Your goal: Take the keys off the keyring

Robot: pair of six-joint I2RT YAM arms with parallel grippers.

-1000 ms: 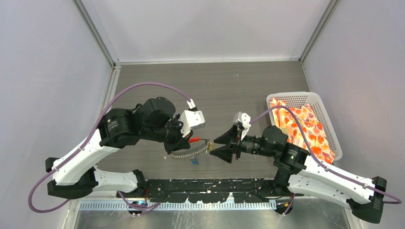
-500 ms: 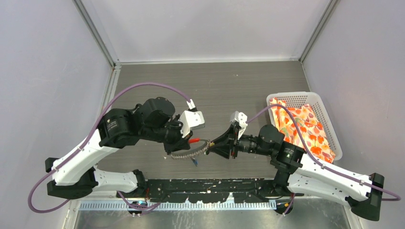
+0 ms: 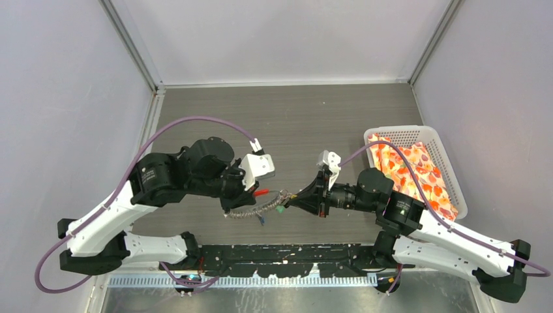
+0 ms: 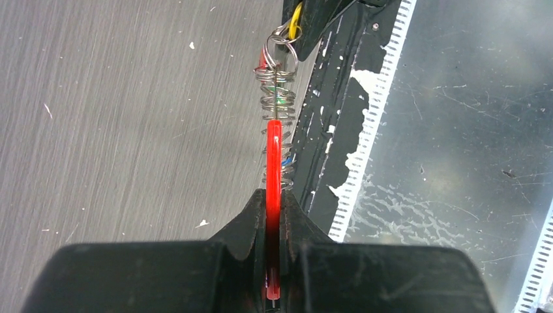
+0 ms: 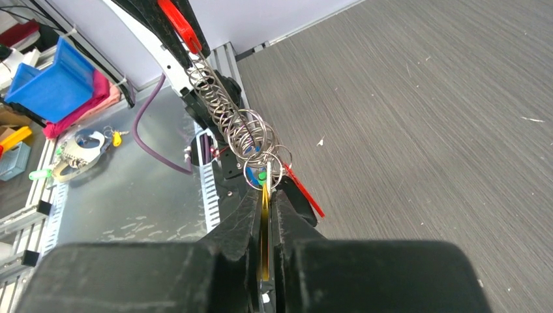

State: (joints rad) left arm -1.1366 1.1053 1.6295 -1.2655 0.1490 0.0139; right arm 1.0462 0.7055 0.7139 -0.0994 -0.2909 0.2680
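The keyring is a grey coiled wire stretched above the table between both grippers. My left gripper is shut on its red section, and the coil runs away from its fingertips. My right gripper is shut on a yellow key hanging from the small rings at the coil's end. A green key, a blue key and a red key dangle from the coil beside the right fingertips.
A white basket holding an orange-patterned cloth stands at the right of the table. The black rail runs along the near edge. Off the table, a blue bin and other rings lie on the metal shelf.
My right gripper shut on the yellow key. The left arm shifted slightly left, still holding the red section.
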